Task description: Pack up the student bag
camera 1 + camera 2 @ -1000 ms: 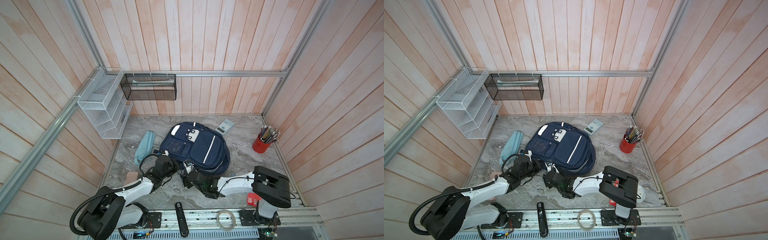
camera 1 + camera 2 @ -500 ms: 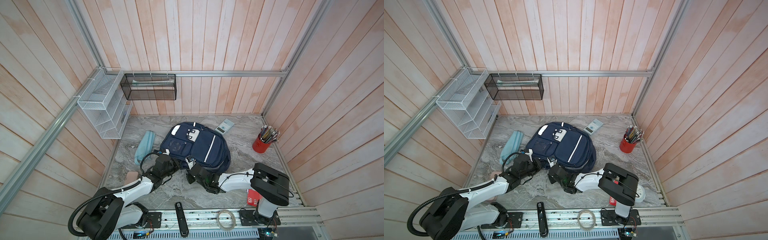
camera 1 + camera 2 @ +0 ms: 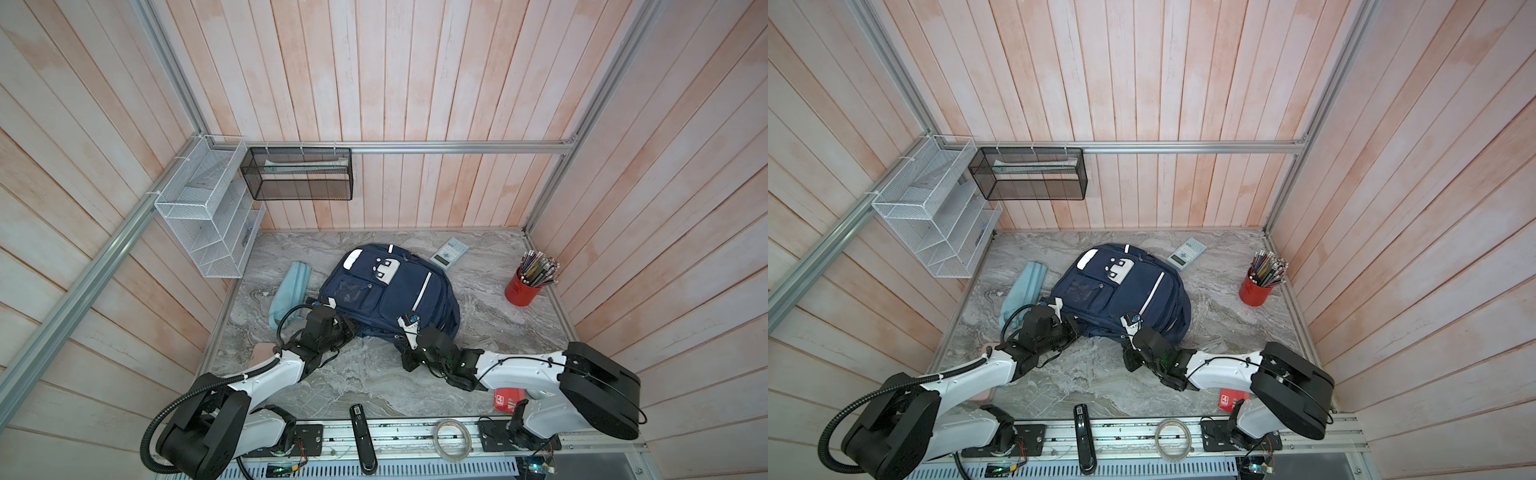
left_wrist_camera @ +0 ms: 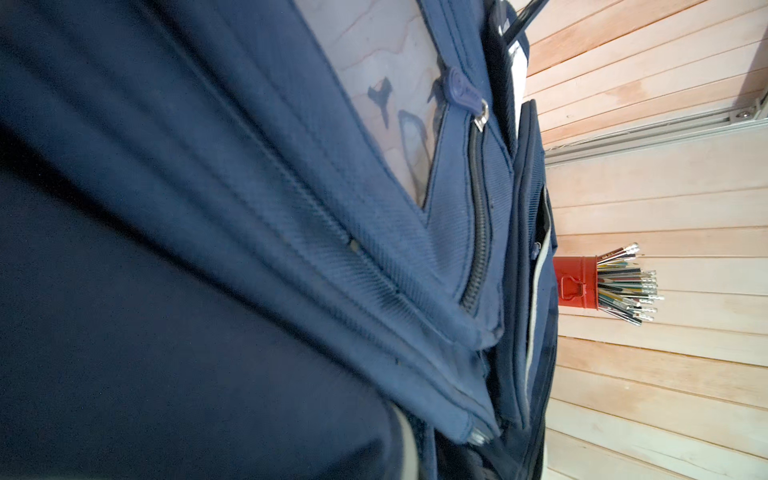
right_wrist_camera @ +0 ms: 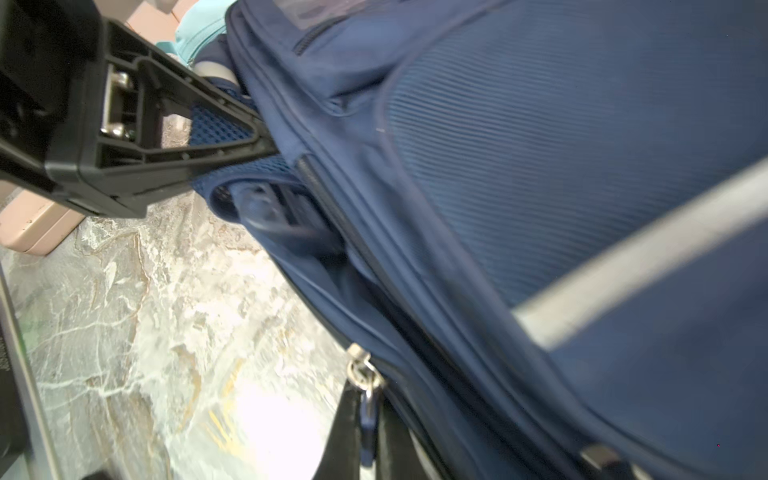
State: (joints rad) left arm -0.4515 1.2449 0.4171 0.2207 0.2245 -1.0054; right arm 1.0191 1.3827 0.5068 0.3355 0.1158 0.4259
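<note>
Early stage: nothing visibly packed into the bag (image 3: pixel 395 291).
Both grippers are at its near edge. The right gripper (image 5: pixel 362 415) seems to pinch a zip pull (image 5: pixel 368 409). The left gripper's (image 3: pixel 343 330) hold is unclear. The pouch (image 3: pixel 291 291), calculator (image 3: pixel 449 254) and pencils (image 3: pixel 538 266) lie beyond, unpacked.

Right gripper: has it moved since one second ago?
Yes. The right gripper moved to the right, along the near edge of the large navy blue fabric backpack.
</note>
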